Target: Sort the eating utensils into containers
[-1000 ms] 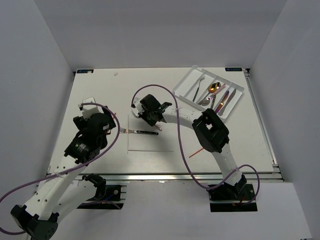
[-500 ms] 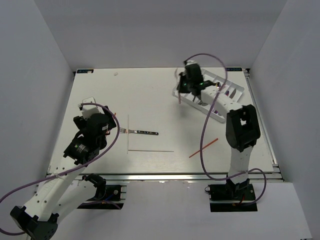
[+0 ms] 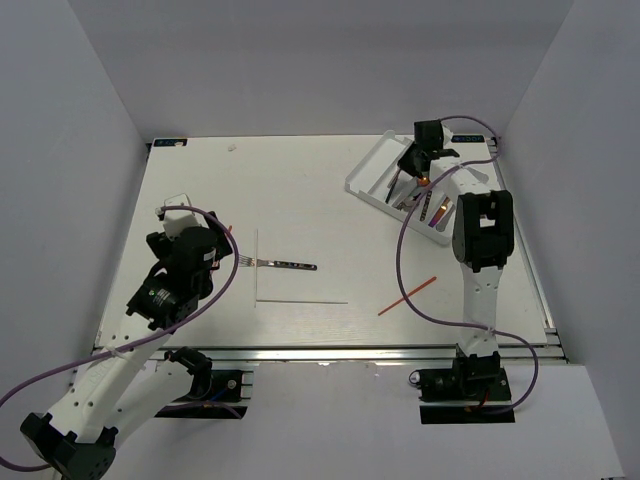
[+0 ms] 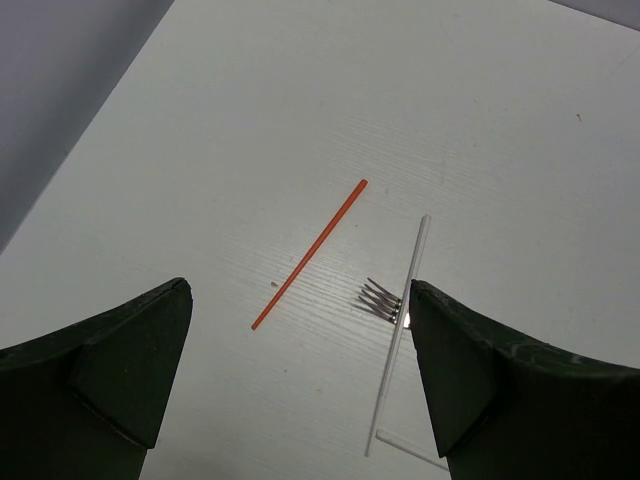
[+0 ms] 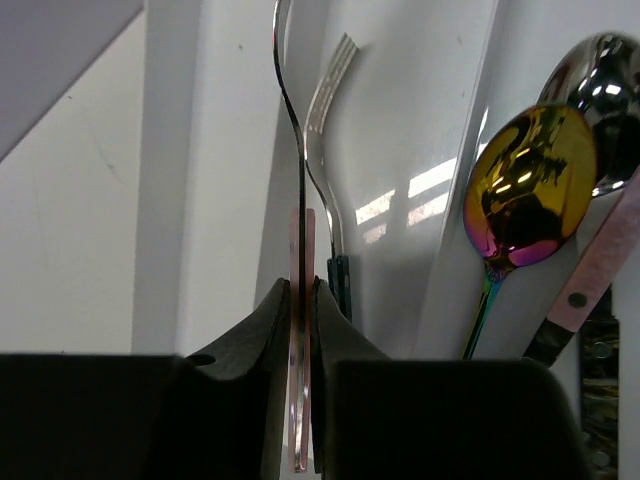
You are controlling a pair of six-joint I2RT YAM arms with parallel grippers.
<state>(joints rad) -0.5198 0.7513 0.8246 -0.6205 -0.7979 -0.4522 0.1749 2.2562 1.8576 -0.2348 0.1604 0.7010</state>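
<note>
1. Two tools: right tool (image 5: 302,295) clenched on pink-handled silver utensil (image 5: 308,240), seen edge-on, white plastic tray (image 3: 368,172) beneath it.
2. Left tool (image 4: 298,300) released; thin red chopstick (image 4: 310,253) lies on bench (image 4: 500,120) beyond its fingers.

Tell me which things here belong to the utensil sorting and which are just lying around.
Job: white tray, gold spoon, pink-handled utensil in right gripper, fork, red chopstick, pale chopsticks.
Lying about: white speck, corner labels.
</note>
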